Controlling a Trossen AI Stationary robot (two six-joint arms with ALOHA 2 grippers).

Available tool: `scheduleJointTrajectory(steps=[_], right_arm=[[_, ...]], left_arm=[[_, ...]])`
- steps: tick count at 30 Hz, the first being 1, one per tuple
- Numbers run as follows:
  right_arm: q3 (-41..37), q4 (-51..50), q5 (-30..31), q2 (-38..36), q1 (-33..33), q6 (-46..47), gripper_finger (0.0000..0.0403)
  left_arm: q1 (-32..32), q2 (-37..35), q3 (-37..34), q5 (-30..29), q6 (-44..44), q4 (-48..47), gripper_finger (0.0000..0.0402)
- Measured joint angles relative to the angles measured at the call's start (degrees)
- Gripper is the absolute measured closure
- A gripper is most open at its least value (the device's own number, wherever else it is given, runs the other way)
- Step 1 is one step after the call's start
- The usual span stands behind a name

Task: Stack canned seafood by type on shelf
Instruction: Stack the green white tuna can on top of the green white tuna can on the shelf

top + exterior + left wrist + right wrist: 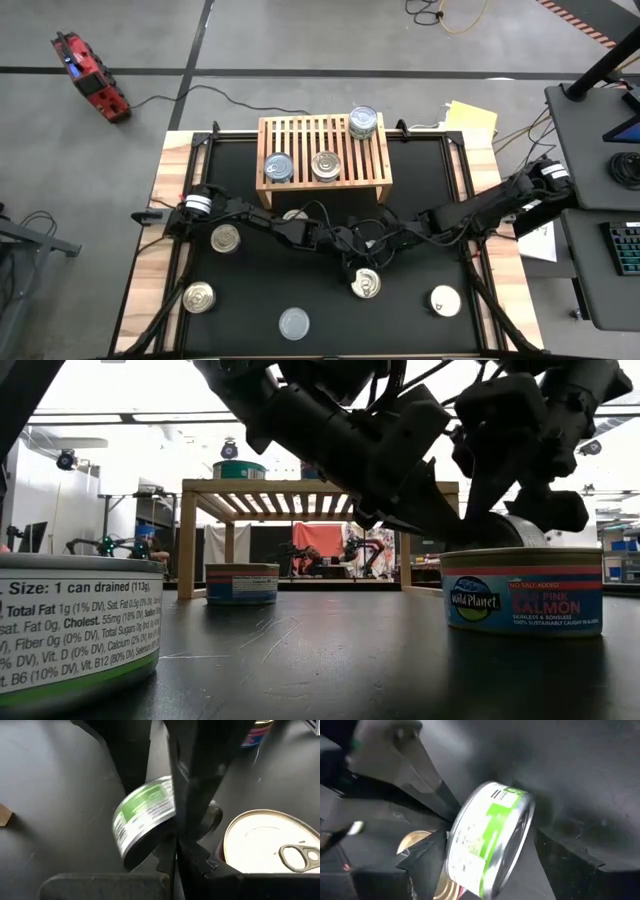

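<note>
three cans [324,165] sat on the shelf [322,128] near the table's rear edge; about five remained on the table [420,320]; right gripper [490,855] grasped a green-labelled can [490,840] mid-table; left gripper [176,851] was clenched empty beside it.

- High view: straight down over the whole black counter [300,290], shelf [322,150] toward the far edge.
- Low view: at counter height, level toward the shelf [320,487] and room behind, tins very close.
- Wrist views: close behind dark fingers [187,855], both sharing the green-labelled tin [490,837] in front of the shelf.
</note>
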Motion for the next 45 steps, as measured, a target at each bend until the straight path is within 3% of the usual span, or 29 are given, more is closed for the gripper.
scheduleJointTrajectory(steps=[8,17,29,38,45], right_arm=[[2.1,-2.2,-1.2,4.7,0.0,-0.9,0.0145],[2.1,-5.2,-1.4,2.9,0.0,-1.2,0.0279],[2.1,-17.9,0.4,-11.6,-0.2,-1.0,0.0278],[2.7,-17.7,4.6,-21.5,-0.4,0.6,0.0278],[5.7,-12.5,4.7,-24.3,-3.4,-0.2,0.0278]], left_arm=[[-0.4,0.0,0.0,0.0,-3.8,-7.7,0.0401],[-1.0,-2.2,-0.1,0.1,-3.1,-11.2,0.0401],[-0.6,-6.8,-0.1,-2.2,2.7,-20.2,0.0401],[0.2,-13.3,-0.3,-4.8,7.5,-28.4,0.0401],[0.3,-22.3,-0.4,-5.3,9.4,-36.0,0.0401]])
